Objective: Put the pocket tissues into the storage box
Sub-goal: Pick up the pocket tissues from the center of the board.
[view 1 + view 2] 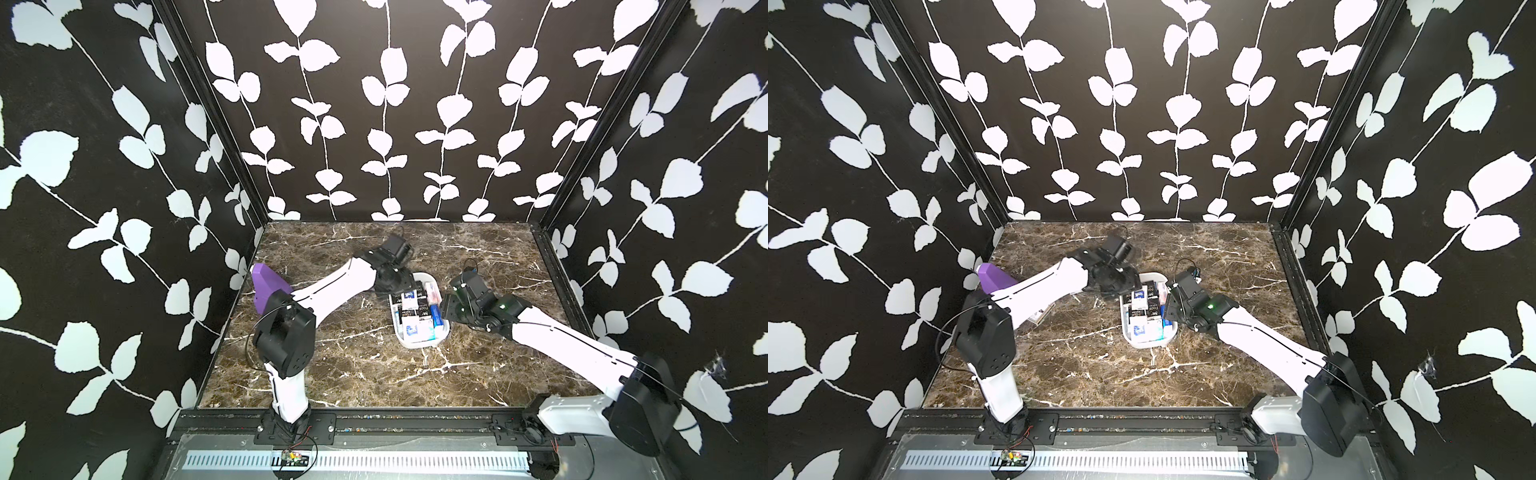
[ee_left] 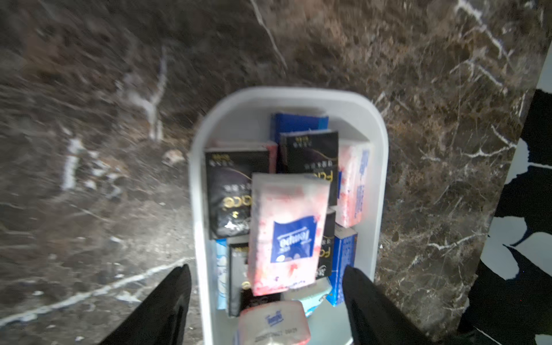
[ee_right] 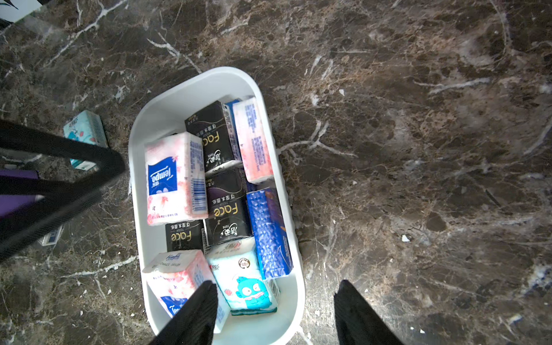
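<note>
With most packs (image 3: 222, 206) heaped in the box (image 3: 209, 74), the left gripper (image 2: 265, 270) hangs over it and the right gripper (image 3: 276, 283) straddles its rim, both spread and empty, while one teal pack (image 3: 85, 131) lies beside the box, lengthwise along it, nearer the left arm (image 1: 332, 286).

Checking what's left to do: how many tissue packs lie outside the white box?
2. A teal pack lies near the storage box; a white-and-blue pack is partly hidden by the left arm. The arms may hide others.
</note>
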Available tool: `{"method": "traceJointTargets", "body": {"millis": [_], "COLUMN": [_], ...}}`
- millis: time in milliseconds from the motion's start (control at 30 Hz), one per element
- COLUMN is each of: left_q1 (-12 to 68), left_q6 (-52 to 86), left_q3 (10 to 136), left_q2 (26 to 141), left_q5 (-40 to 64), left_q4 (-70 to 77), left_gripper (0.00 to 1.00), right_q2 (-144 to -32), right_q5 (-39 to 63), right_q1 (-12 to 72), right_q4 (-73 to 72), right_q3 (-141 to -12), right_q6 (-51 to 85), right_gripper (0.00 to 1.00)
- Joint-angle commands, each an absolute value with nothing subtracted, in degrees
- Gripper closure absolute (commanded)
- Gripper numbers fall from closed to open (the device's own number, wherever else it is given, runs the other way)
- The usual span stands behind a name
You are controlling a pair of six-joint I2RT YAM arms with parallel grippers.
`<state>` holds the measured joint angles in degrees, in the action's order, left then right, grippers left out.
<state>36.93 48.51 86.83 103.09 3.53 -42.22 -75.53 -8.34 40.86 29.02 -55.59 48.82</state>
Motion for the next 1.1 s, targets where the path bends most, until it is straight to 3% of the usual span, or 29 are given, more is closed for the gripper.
{"method": "traceJointTargets", "body": {"millis": [0, 200, 800, 1067], "left_q1": [32.3, 26.1, 15.3, 13.6], "left_q6": [42.4, 34.0, 25.8, 24.8], "left_q3": [85.9, 87.1, 93.2, 94.4], "left_q2": [100.1, 103.1, 115.1, 119.5], "left_q5": [-0.2, -3.5, -5.0, -2.7], "left_q4": [-44.9, -46.6, -50.3, -47.7], "left_gripper": [0.21, 0.02, 0.03, 0.11], "right_q2": [-76.7, -78.9, -83.1, -84.4], "right_q5": [-8.2, -7.9, -5.0, -3.4], "right_q1": [40.7, 40.6, 38.3, 36.9], "right_q4": [29.1, 29.6, 29.5, 29.8], "right_q3": [-59.0, -61.0, -62.5, -63.4], "right_q6": [46.9, 44.7, 42.6, 41.9], "right_gripper": [0.35, 0.31, 0.27, 0.27]}}
